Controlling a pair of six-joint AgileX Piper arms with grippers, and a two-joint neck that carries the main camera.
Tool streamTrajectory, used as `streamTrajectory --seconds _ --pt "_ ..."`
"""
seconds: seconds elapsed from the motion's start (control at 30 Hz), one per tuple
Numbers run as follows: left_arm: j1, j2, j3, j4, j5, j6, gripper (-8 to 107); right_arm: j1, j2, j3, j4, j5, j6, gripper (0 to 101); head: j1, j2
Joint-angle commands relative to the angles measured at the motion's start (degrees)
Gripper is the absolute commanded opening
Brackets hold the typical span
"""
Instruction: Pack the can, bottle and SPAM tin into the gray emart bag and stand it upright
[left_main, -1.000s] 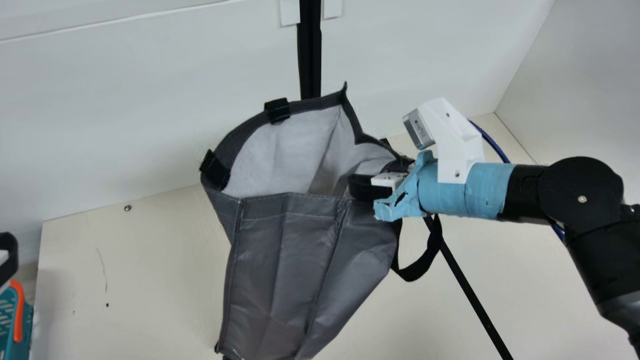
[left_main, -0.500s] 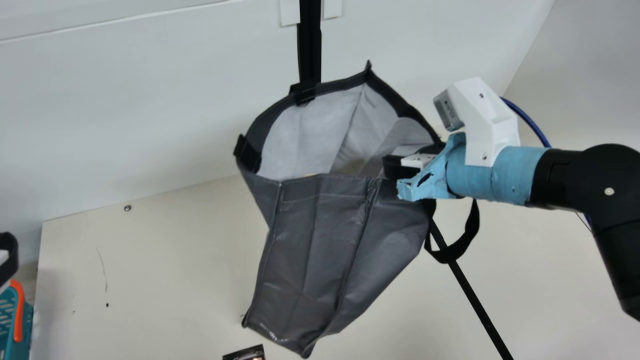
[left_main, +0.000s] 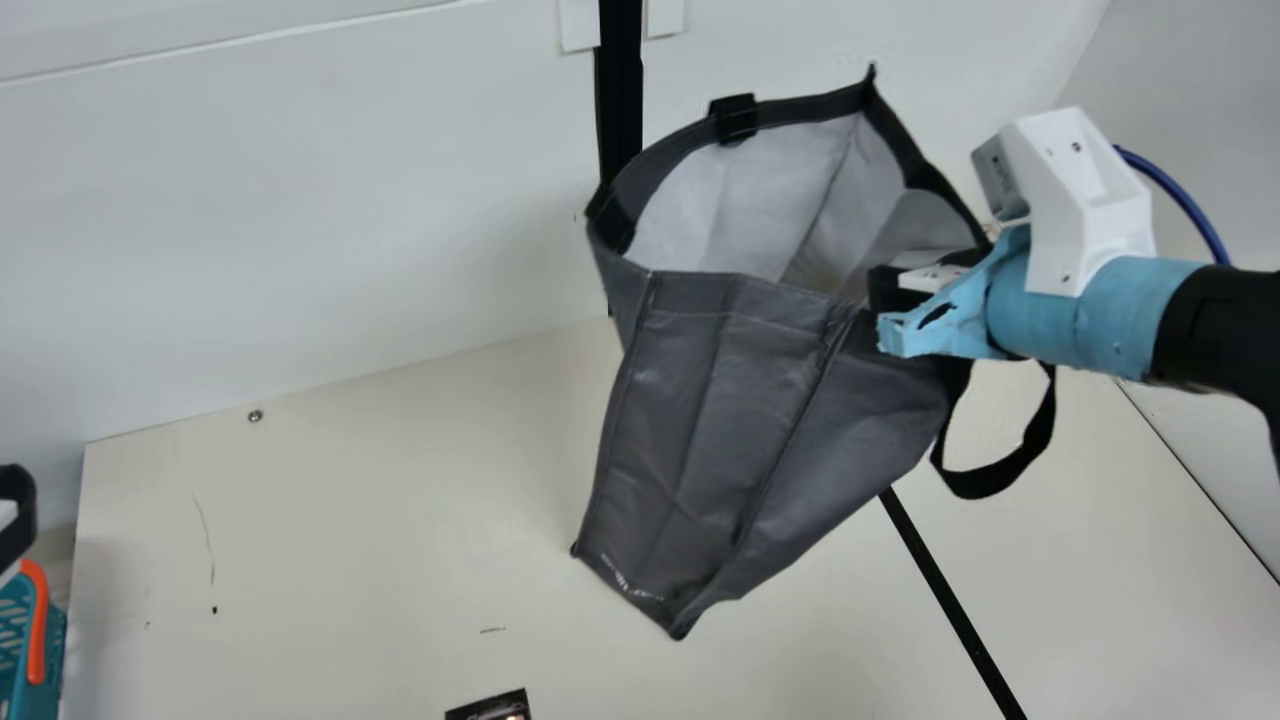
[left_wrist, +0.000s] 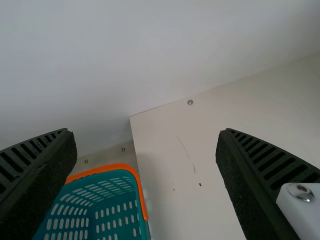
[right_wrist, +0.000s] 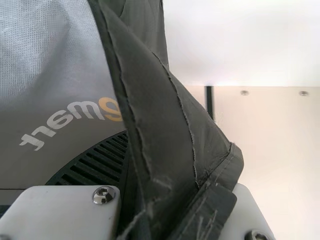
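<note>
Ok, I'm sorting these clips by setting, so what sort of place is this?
Probably a robot lab or test station: the right arm carries a wrist camera and holds up the gray bag, above a cream table backed by a plain white wall.

There is one gray emart bag (left_main: 720, 430), one teal basket (left_main: 18, 680) and one dark item (left_main: 488, 709).
</note>
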Motion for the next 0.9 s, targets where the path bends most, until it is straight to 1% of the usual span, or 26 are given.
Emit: streamTrajectory --seconds 0.0,0.3,0.57,0.87 --pt "0.0 0.0 0.0 0.0 0.0 0.0 90 -1.6 0.1 -0.5 -0.9 -0.1 0.0 0 -1.3 0.0" --pt "0.0 0.0 0.0 0.0 0.0 0.0 90 -8.4 0.6 -2.5 -3.9 0.2 -0.7 0 -1.3 0.0" --pt "0.0 0.0 0.0 0.0 0.0 0.0 90 -14.8 1.5 -4.0 -5.4 0.4 -2.2 0 -1.3 0.0" --pt "0.0 0.0 0.0 0.0 0.0 0.0 90 -21.3 2.9 -5.6 -7.7 -0.2 -4.5 0 -1.3 0.0"
